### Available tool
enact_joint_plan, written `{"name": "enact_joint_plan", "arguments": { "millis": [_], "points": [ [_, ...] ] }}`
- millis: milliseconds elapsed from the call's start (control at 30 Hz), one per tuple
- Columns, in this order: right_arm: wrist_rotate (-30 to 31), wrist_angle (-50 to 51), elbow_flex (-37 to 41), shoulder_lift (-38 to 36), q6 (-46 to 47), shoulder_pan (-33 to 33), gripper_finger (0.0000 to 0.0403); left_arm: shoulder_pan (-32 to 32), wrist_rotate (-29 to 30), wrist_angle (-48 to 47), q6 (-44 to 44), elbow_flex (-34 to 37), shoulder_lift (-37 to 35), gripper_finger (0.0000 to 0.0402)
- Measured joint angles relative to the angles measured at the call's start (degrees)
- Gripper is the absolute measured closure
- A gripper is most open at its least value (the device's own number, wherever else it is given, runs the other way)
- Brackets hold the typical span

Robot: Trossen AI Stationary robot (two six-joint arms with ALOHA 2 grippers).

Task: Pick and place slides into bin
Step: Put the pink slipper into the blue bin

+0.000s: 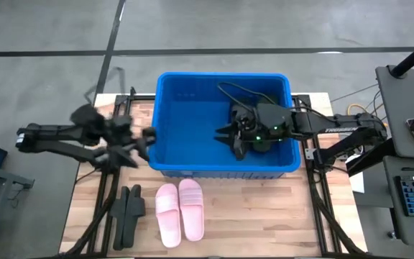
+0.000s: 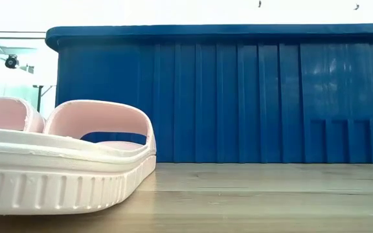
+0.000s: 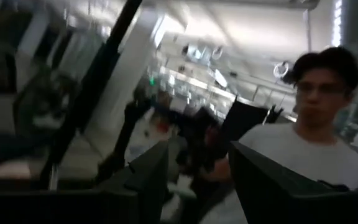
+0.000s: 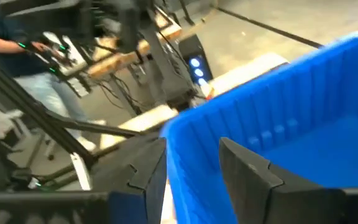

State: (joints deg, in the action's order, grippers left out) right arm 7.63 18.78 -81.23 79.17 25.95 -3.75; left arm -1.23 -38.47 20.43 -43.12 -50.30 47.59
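Table (image 1: 264,216): pale wood top carrying all items.

Bin (image 1: 192,122): large blue tub at the table's far middle; every place below is given from it. Ribbed outer wall fills the low view (image 2: 238,97); rim and inner wall show in the right wrist view (image 4: 278,124).

Right arm: reaches in over the bin's right rim. Right gripper (image 1: 225,137) sits inside the bin, toward its right half, fingers (image 4: 247,168) spread apart with nothing between them.

Left arm: lies outside the bin's left wall. Left gripper (image 1: 144,140) is just beside that wall, raised; fingers (image 3: 148,174) parted, holding nothing. A person (image 3: 316,143) shows beyond them in the room.

Pink slides (image 1: 180,210): one pair, side by side, on the table just in front of the bin; close in the low view (image 2: 63,162).

Black slides (image 1: 128,214): on the table in front of the bin's left corner, left of the pink pair.
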Motion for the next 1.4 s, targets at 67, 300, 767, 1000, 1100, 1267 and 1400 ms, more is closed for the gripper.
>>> {"name": "enact_joint_plan", "arguments": {
  "millis": [67, 300, 767, 1000, 1100, 1267, 1400],
  "points": [
    [0.0, 2.5, 0.0, -0.3, 0.9, 0.0, 0.0269, -0.7, -0.9, -5.8, 0.7, -3.1, 3.0, 0.0247],
    [7.6, 19.3, -5.2, -3.2, 1.1, 0.6, 0.0271, -2.9, 1.5, -17.0, 2.4, -10.1, 12.2, 0.0247],
    [19.4, 35.8, -11.2, -16.1, -11.6, -4.4, 0.0271, -11.8, 23.9, -25.5, 6.1, -14.3, 24.0, 0.0247],
    [26.4, 35.6, -9.8, -21.1, -13.5, -9.0, 0.0271, -21.1, 36.2, -43.7, 6.0, -18.8, 28.4, 0.0247],
    [27.0, 37.1, -8.3, -21.7, -13.4, -9.0, 0.0271, -24.1, 41.2, -51.5, 6.0, -21.7, 31.0, 0.0247],
    [27.0, 38.0, -4.7, -22.1, -12.5, -9.0, 0.0271, -28.5, 45.3, -60.9, 4.3, -24.0, 36.0, 0.0247],
    [27.0, 38.0, -1.6, -22.0, -10.2, -9.0, 0.0271, -31.5, 44.5, -64.0, -2.2, -23.9, 40.2, 0.0247]
  ]
}}
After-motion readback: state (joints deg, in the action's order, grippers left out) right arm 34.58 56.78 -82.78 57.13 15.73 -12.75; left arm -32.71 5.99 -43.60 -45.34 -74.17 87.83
